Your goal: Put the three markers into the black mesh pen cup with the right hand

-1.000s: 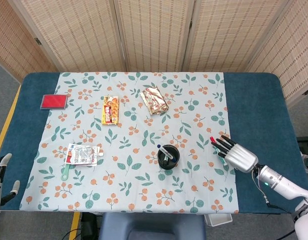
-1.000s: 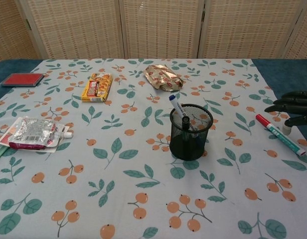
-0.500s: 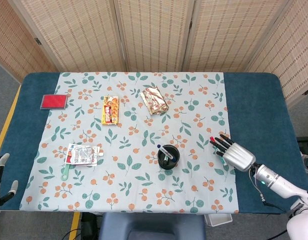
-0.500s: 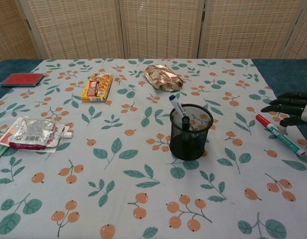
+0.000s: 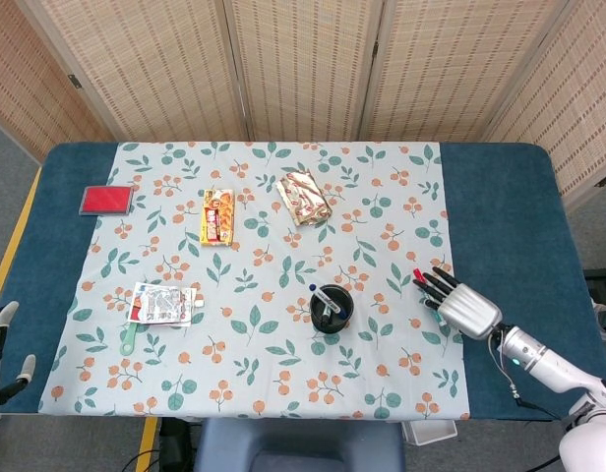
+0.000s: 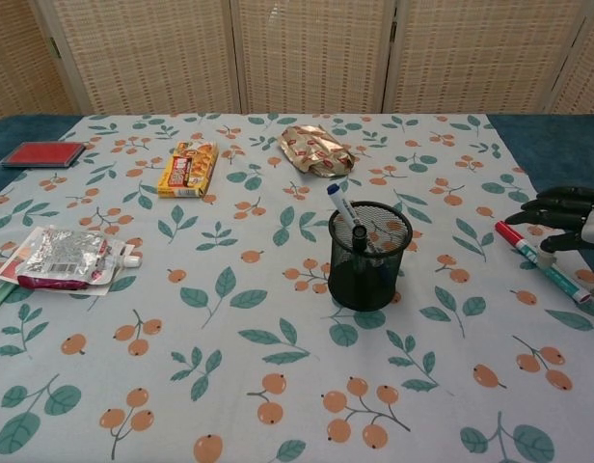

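Note:
The black mesh pen cup (image 6: 369,257) (image 5: 332,307) stands near the middle of the flowered cloth. It holds a blue-capped marker (image 6: 339,204) and a black-tipped one (image 6: 358,235). A third marker (image 6: 543,263), with a red cap and a green-and-white body, lies flat on the cloth at the right; in the head view only its red cap (image 5: 418,274) and part of its green body show. My right hand (image 6: 570,217) (image 5: 460,303) hovers low over this marker with its fingers spread, holding nothing. My left hand (image 5: 2,346) hangs off the table's front left corner, empty.
At the back of the cloth lie a yellow snack box (image 6: 186,167) and a crumpled brown wrapper (image 6: 317,150). A silver pouch (image 6: 63,257) lies at the left, and a red pad (image 6: 41,153) on the blue table (image 5: 500,197) at the far left. Wicker screens stand behind.
My right hand has sunk slightly toward the marker on the cloth and drawn a little closer over it. The marker and the cup have not moved.

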